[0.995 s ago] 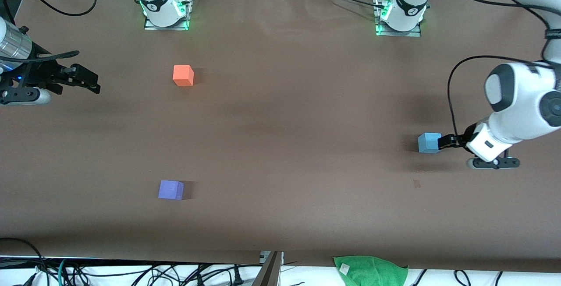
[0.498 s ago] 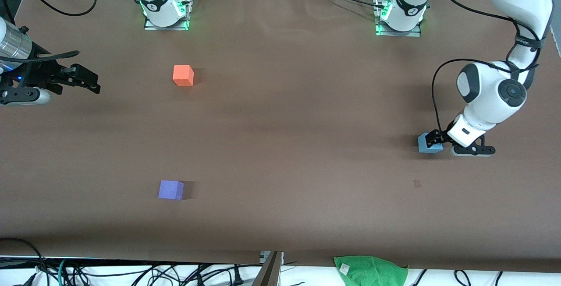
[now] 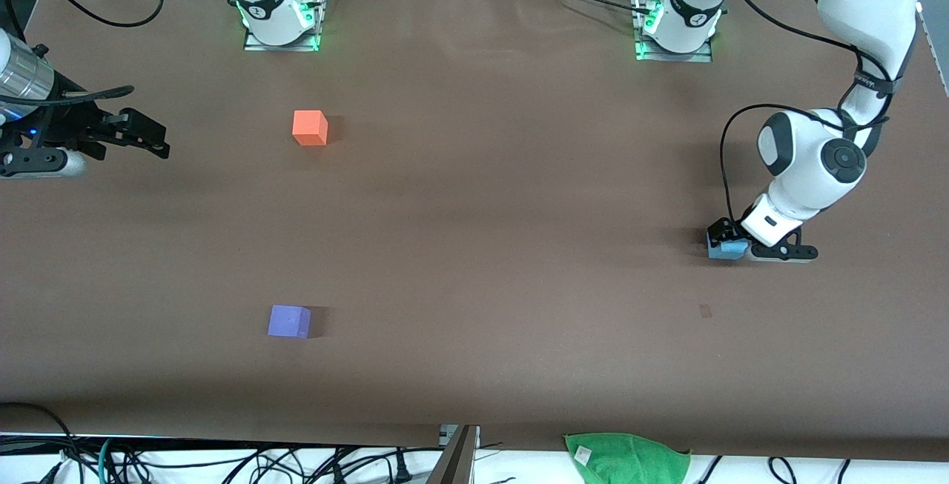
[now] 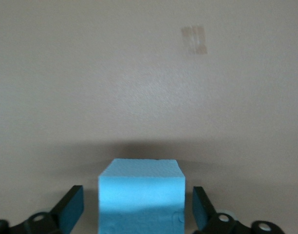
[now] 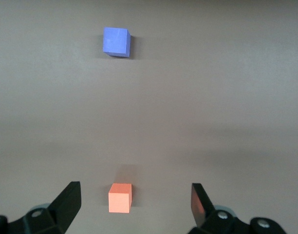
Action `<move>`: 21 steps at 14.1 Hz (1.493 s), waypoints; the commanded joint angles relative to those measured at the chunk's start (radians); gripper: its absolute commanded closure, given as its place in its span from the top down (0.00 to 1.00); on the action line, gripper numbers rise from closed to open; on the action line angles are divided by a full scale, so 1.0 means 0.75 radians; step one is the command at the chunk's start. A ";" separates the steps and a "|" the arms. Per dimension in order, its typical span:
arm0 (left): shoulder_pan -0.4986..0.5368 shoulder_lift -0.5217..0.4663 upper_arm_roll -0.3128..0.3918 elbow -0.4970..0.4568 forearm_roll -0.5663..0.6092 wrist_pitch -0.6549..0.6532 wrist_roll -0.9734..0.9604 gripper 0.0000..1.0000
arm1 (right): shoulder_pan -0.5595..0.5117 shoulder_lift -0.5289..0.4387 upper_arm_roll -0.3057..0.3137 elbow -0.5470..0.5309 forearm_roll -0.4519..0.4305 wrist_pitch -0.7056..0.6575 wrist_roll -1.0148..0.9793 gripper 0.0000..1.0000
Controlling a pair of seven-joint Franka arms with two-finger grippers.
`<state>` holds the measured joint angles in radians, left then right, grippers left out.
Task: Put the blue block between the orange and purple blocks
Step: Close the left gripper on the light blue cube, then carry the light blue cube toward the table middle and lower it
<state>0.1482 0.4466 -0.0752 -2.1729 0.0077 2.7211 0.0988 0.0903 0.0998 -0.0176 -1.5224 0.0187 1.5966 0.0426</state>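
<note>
Here the left gripper [image 4: 139, 214] straddles the blue block [image 4: 140, 197] at the table's three o'clock, pads [image 4: 71, 212] not touching; the waiting right gripper [image 5: 134, 204] gapes wide.

Brown table [image 3: 489, 195] w/ green cloth [image 3: 626, 456] & cables [image 3: 222, 462] at near edge.

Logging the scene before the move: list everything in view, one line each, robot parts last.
blue block: one, light blue, on the table toward the left arm's end, between the left gripper's fingers.
orange block: one, orange, toward the right arm's end, near the bases.
purple block: one, purple, nearer the front camera than the orange block.
cloth: one, green, at the table's front edge.
table: one, brown.
left gripper: down around the blue block, fingers not touching it.
right gripper: open, waiting at the right arm's end.
</note>
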 commanded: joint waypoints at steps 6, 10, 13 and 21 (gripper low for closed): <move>0.009 -0.068 -0.010 0.036 0.041 -0.030 0.081 0.19 | 0.002 0.010 0.003 0.025 -0.015 -0.018 0.013 1.00; -0.009 -0.133 -0.102 0.315 0.039 -0.585 0.059 0.22 | 0.000 0.010 0.003 0.025 -0.015 -0.018 0.011 1.00; -0.011 -0.131 -0.271 0.518 0.033 -0.944 -0.005 0.22 | 0.000 0.010 0.003 0.025 -0.015 -0.018 0.011 1.00; -0.426 0.161 -0.452 0.833 0.041 -0.908 -0.685 0.18 | -0.006 0.012 0.001 0.023 -0.015 -0.020 0.007 1.00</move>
<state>-0.0901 0.4372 -0.4252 -1.6679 0.0084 2.0288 -0.3147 0.0894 0.1002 -0.0184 -1.5223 0.0186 1.5961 0.0427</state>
